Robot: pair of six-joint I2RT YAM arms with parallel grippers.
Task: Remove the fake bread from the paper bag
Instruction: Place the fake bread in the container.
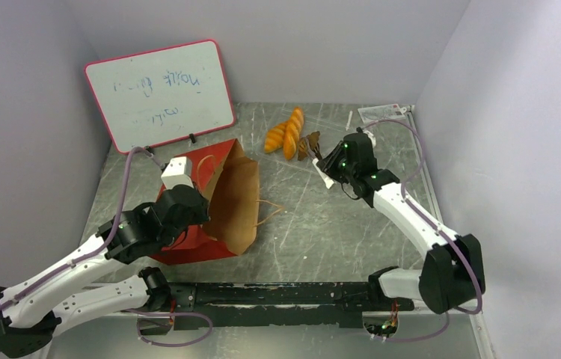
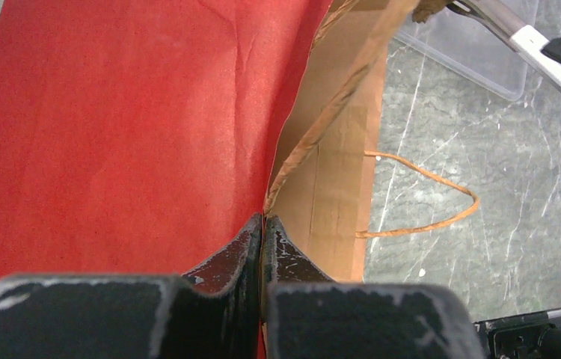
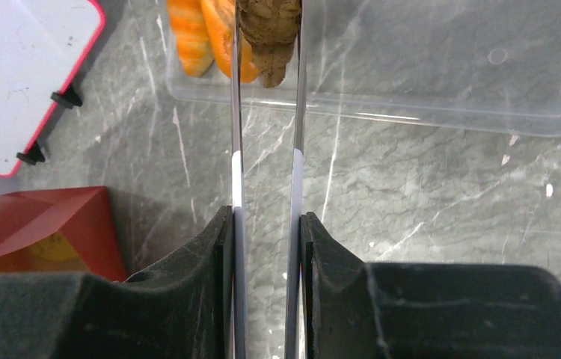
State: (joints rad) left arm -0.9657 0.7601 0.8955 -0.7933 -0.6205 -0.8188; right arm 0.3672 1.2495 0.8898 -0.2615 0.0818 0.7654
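The paper bag (image 1: pixel 221 198), red outside and brown inside, lies tipped with its mouth toward the right. My left gripper (image 1: pixel 201 213) is shut on its rim, with the jaws pinching the paper edge in the left wrist view (image 2: pixel 263 224). My right gripper (image 3: pixel 266 224) is shut on long metal tweezers (image 3: pixel 236 112). The tweezer tips pinch the small dark brown bread piece (image 3: pixel 268 34) over a clear plastic tray (image 3: pixel 449 82). Two golden-orange loaves (image 3: pixel 188 37) lie in that tray beside it. They also show in the top view (image 1: pixel 293 133). I see a yellowish bread inside the bag.
A whiteboard with a pink rim (image 1: pixel 159 93) leans at the back left. A looped bag handle (image 2: pixel 427 202) lies on the grey marbled table (image 1: pixel 322 224). A small clear plastic piece (image 1: pixel 382 112) lies at the back right. Walls close in on three sides.
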